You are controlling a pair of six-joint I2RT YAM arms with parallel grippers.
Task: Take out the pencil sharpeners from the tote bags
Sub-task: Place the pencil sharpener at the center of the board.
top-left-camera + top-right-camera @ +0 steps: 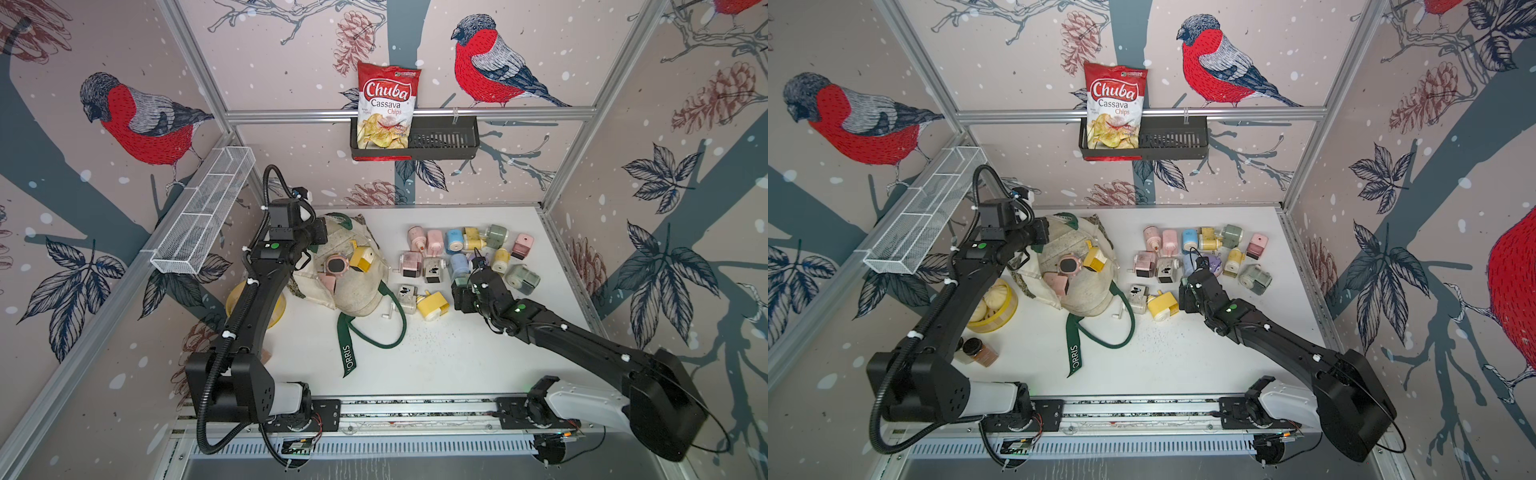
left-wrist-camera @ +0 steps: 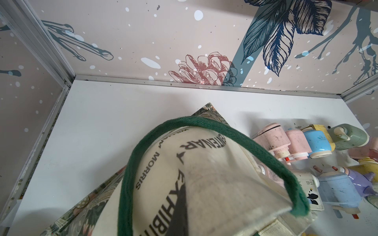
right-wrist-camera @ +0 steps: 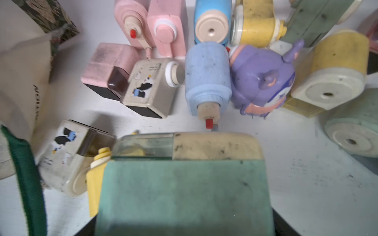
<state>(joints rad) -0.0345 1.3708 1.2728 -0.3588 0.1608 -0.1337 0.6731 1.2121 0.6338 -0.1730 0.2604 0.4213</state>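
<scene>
Three pastel plastic pencil sharpeners (image 1: 334, 264) lying on cream canvas tote bag (image 1: 361, 299), left side of white table (image 1: 457, 361). Apparently pinching its canvas with closed left jaws; gripping boxy green-and-cream sharpener (image 3: 184, 194) with right jaws beside right-hand cluster (image 1: 432, 243). Risk: knocking neighbours on release, or canvas slipping, burying those three.

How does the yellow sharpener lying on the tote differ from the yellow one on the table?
Place: the mustard sharpener sits on the tote bag; the lemon sharpener lies on the table. Shade: mustard is deeper, lemon paler. Neighbours: mustard is beside a pink sharpener; lemon touches a cream sharpener. Both are boxy plastic.
</scene>
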